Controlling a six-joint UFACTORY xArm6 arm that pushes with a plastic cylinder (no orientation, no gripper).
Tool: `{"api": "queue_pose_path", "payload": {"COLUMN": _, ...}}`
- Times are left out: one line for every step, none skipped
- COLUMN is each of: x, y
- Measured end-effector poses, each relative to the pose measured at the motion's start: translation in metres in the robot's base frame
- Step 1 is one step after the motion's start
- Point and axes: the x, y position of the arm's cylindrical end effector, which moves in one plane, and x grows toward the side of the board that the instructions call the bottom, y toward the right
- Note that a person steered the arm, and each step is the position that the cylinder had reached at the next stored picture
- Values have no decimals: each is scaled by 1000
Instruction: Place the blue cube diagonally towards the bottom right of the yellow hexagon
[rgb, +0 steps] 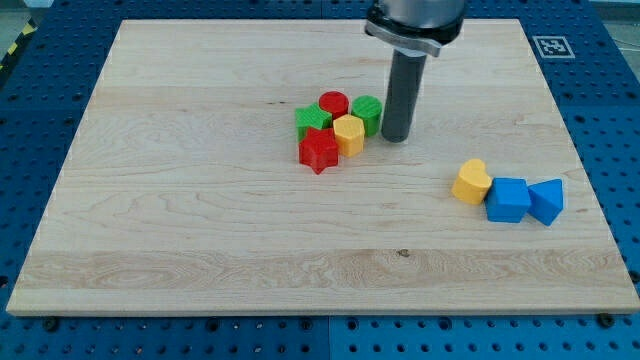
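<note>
The blue cube (507, 199) lies at the view's right, between a yellow heart-shaped block (471, 182) on its left and a blue triangular block (547, 200) on its right, touching both. The yellow hexagon (349, 133) sits in a cluster near the board's middle, with a red star (319, 151) at its lower left, a green star (313, 122) at its left, a red cylinder (334, 104) above it and a green cylinder (367, 113) at its upper right. My tip (396, 138) stands just right of the green cylinder, far up and left of the blue cube.
The wooden board (200, 220) lies on a blue perforated table (620, 120). A black-and-white marker tag (553, 46) sits at the board's top right corner.
</note>
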Motion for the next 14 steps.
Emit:
{"api": "queue_pose_path", "payload": {"x": 0, "y": 35}}
{"api": "queue_pose_path", "payload": {"x": 0, "y": 64}}
{"api": "queue_pose_path", "payload": {"x": 0, "y": 93}}
{"api": "queue_pose_path", "payload": {"x": -1, "y": 113}}
{"api": "queue_pose_path", "payload": {"x": 18, "y": 133}}
{"api": "queue_pose_path", "payload": {"x": 48, "y": 154}}
{"api": "queue_pose_path", "payload": {"x": 85, "y": 171}}
{"api": "queue_pose_path", "payload": {"x": 96, "y": 183}}
{"api": "queue_pose_path", "payload": {"x": 96, "y": 190}}
{"api": "queue_pose_path", "payload": {"x": 94, "y": 190}}
{"api": "queue_pose_path", "payload": {"x": 93, "y": 190}}
{"api": "queue_pose_path", "payload": {"x": 93, "y": 183}}
{"api": "queue_pose_path", "payload": {"x": 94, "y": 172}}
{"api": "queue_pose_path", "payload": {"x": 99, "y": 158}}
